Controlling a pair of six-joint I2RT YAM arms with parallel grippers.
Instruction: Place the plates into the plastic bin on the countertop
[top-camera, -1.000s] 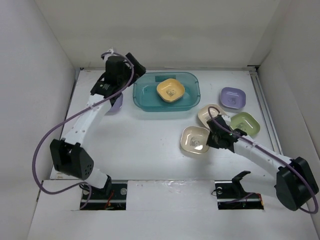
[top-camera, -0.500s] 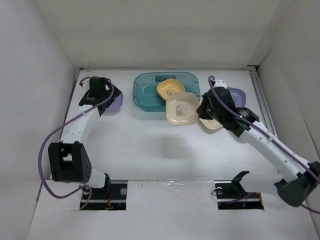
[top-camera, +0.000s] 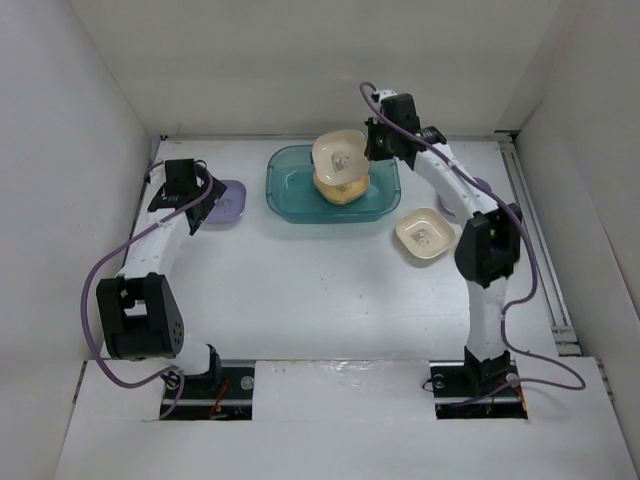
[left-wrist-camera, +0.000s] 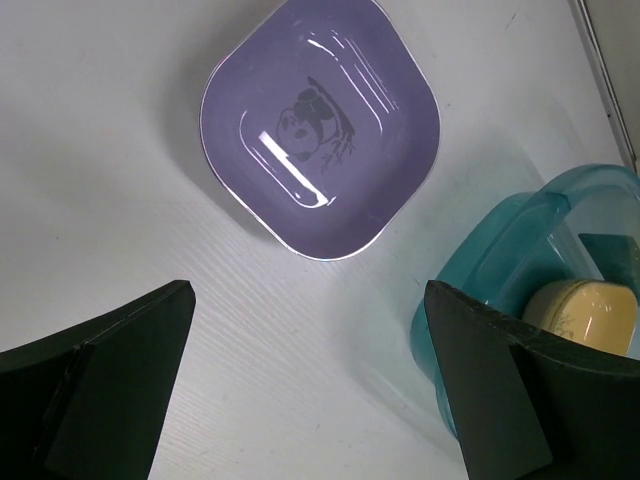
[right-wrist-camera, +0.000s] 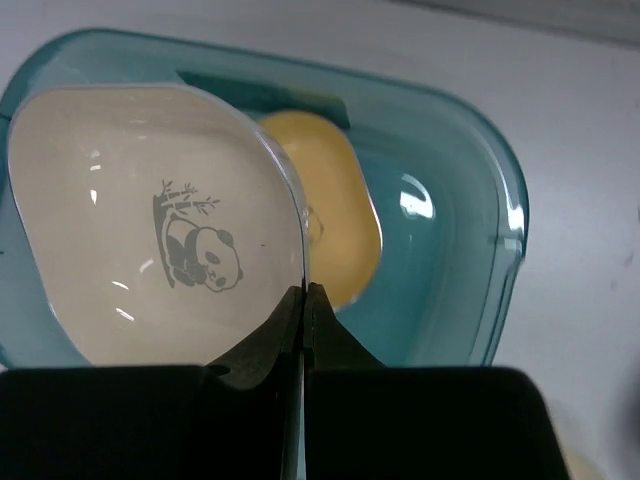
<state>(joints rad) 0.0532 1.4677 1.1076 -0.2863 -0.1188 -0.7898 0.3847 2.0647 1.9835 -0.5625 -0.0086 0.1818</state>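
Note:
The teal plastic bin (top-camera: 290, 195) sits at the back centre of the white countertop (top-camera: 300, 290), with an orange-yellow plate (top-camera: 342, 190) inside. My right gripper (top-camera: 368, 150) is shut on the rim of a cream plate (top-camera: 338, 155) and holds it tilted above the bin; the right wrist view shows the gripper (right-wrist-camera: 305, 295), the cream plate (right-wrist-camera: 150, 220), the orange-yellow plate (right-wrist-camera: 340, 220) and the bin (right-wrist-camera: 450, 260). My left gripper (top-camera: 203, 203) is open and empty beside a lavender plate (top-camera: 228, 203), which lies ahead of the gripper (left-wrist-camera: 308, 300) in the left wrist view (left-wrist-camera: 320, 125).
A second cream plate (top-camera: 425, 232) lies right of the bin. Another lavender plate (top-camera: 478, 186) shows partly behind my right arm. The bin's corner (left-wrist-camera: 520, 280) is at the right of the left wrist view. White walls bound the countertop.
My right gripper has carried the cream plate from the bin's front right edge up and back over the bin. The left gripper has shifted slightly beside the lavender plate.

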